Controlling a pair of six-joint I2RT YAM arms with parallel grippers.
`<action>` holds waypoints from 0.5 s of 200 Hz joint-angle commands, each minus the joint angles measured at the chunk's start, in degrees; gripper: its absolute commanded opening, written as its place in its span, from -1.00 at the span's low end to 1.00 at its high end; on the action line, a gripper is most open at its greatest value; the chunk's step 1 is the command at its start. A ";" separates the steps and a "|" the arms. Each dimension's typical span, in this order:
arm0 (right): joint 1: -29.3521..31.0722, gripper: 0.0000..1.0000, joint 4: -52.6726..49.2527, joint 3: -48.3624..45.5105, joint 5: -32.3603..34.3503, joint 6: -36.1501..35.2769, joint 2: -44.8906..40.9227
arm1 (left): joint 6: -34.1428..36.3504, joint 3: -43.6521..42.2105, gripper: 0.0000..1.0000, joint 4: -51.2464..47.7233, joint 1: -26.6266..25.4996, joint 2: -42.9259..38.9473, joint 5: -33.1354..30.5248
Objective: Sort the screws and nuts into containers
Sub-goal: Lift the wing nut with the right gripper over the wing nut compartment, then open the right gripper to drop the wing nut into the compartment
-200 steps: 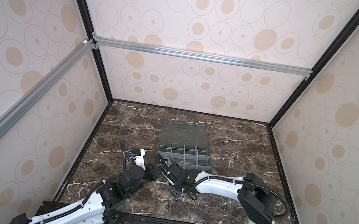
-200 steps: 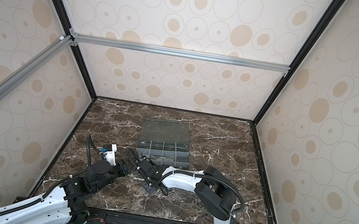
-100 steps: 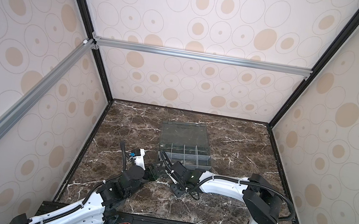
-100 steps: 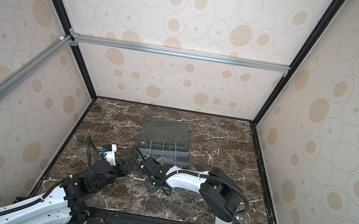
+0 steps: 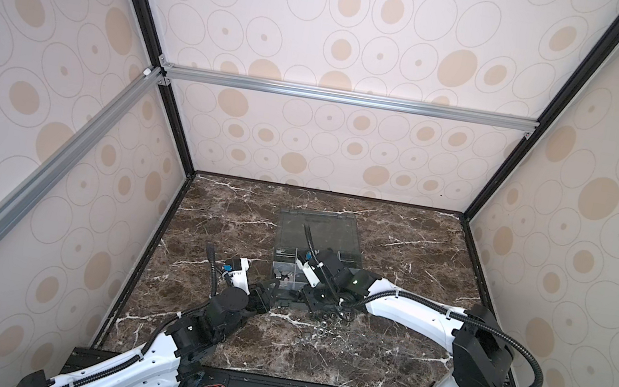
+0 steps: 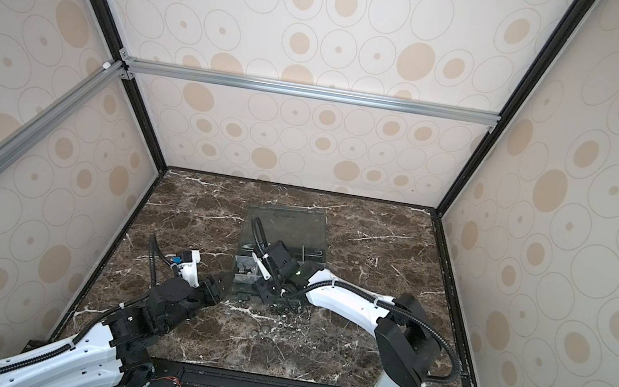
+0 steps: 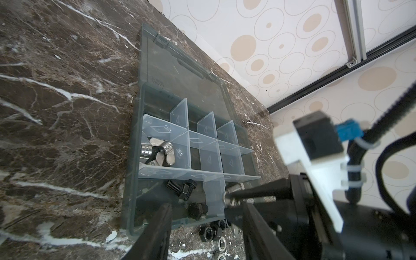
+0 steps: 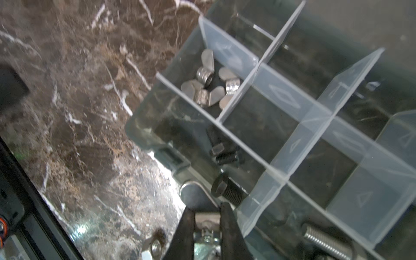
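Now right claw (image 8: 207,210) nearer box (image 8: 137,127) — perhaps gripping nut (image 8: 206,221).

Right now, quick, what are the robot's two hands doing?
Left hand: open, holding nothing.
Right hand: closed on a silver nut.

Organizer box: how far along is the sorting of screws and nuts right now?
Done: in the organizer box, wing nuts share one compartment and black screws another. In hand: the right gripper is shut on a small silver part at the box's front edge. Left: loose nuts lie on the table before the box.
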 commanded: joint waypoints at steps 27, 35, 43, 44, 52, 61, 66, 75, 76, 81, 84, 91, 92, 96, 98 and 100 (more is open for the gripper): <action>-1.48 -0.72 -1.36 11.46 -2.24 -1.06 9.41 | -1.55 -0.21 0.02 1.86 -0.47 1.03 0.35; -1.55 -0.72 -1.63 13.22 -2.18 -1.24 11.00 | -1.56 -0.12 0.02 1.96 -0.45 1.42 0.53; -1.69 -0.72 -1.99 14.89 -2.22 -1.32 12.51 | -1.63 -0.12 0.02 2.09 -0.45 1.83 0.72; -1.71 -0.72 -2.04 15.09 -2.26 -1.33 12.72 | -1.64 -0.12 0.02 2.15 -0.50 1.90 0.74; -1.64 -0.71 -2.33 16.60 -2.30 -1.41 13.95 | -1.56 -0.12 0.02 2.40 -0.45 2.20 0.92; -1.81 -0.71 -2.57 17.98 -2.11 -1.55 15.42 | -1.51 -0.04 0.02 2.71 -0.46 2.61 1.09; -1.88 -0.71 -2.69 18.77 -2.01 -1.59 16.15 | -1.47 -0.03 0.02 2.87 -0.48 2.79 1.19; -1.92 -0.70 -2.89 19.89 -1.67 -1.67 17.30 | -1.38 0.05 0.02 3.11 -0.47 3.09 1.28; -1.96 -0.70 -2.93 20.00 -1.64 -1.68 17.44 | -1.34 0.05 0.02 3.14 -0.46 3.14 1.28; -2.08 -0.70 -2.95 20.53 -1.59 -1.63 18.00 | -1.27 0.14 0.02 3.22 -0.46 3.31 1.28; -2.20 -0.70 -3.05 20.85 -1.52 -1.60 18.32 | -1.25 0.12 0.02 3.30 -0.46 3.43 1.28; -2.33 -0.70 -3.36 21.68 -1.59 -1.38 18.90 | -1.16 0.21 0.02 3.48 -0.45 3.69 1.28; -2.34 -0.70 -3.42 21.73 -1.60 -1.36 19.03 | -1.14 0.22 0.02 3.46 -0.45 3.70 1.28; -2.46 -0.69 -3.49 22.06 -1.61 -1.26 19.34 | -1.12 0.23 0.02 3.55 -0.50 3.83 1.35; -2.55 -0.69 -3.62 22.23 -1.67 -1.20 19.45 | -1.07 0.21 0.02 3.53 -0.46 3.88 1.36; -2.53 -0.69 -3.61 22.36 -1.69 -1.16 19.52 | -1.04 0.29 0.02 3.53 -0.45 3.89 1.37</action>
